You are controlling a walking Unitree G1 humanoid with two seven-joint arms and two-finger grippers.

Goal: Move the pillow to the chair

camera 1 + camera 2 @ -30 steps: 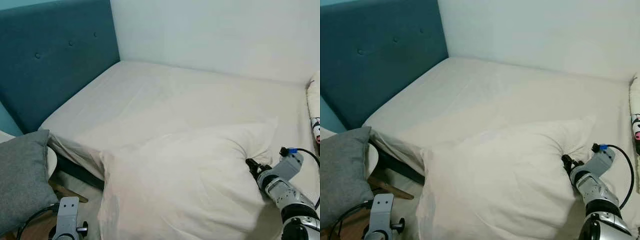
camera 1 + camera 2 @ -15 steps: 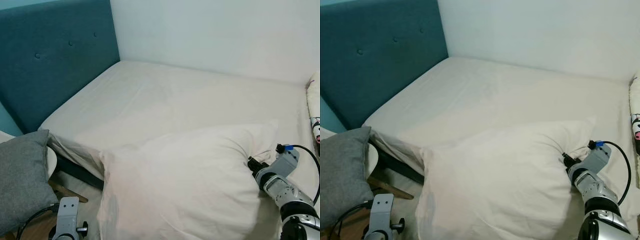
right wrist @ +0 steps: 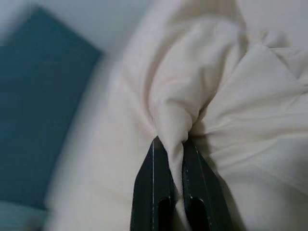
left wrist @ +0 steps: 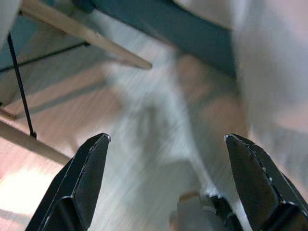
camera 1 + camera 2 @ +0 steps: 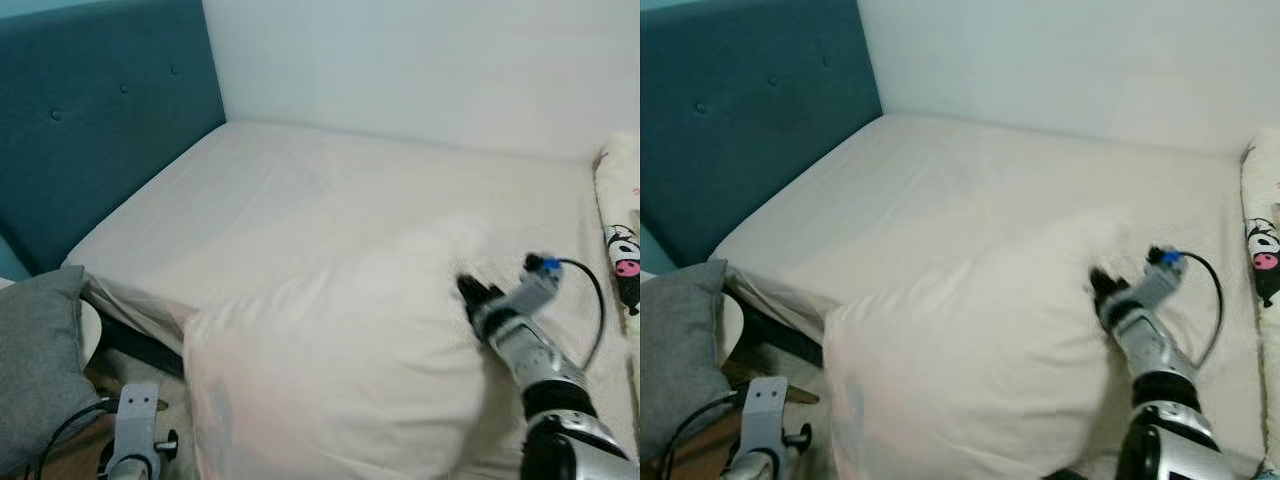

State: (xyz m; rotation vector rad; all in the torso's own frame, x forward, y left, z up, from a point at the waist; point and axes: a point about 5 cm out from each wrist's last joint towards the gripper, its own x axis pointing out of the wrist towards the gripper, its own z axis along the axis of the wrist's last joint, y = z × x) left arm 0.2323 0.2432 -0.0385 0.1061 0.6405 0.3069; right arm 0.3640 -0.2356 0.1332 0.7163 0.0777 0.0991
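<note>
Now the right tool pinches a bunched fold of the cream pillow, its two black fingers pressed together on the fabric. That pillow lies at the near edge of the bed. Low beside it, the left tool hangs spread above the floor.

Bed in cream sheet; pillow lies at its near edge.

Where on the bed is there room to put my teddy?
The bare sheet between the blue headboard and the wall is free. The near part is crowded: the pillow, pinched by the right gripper, covers it.
</note>
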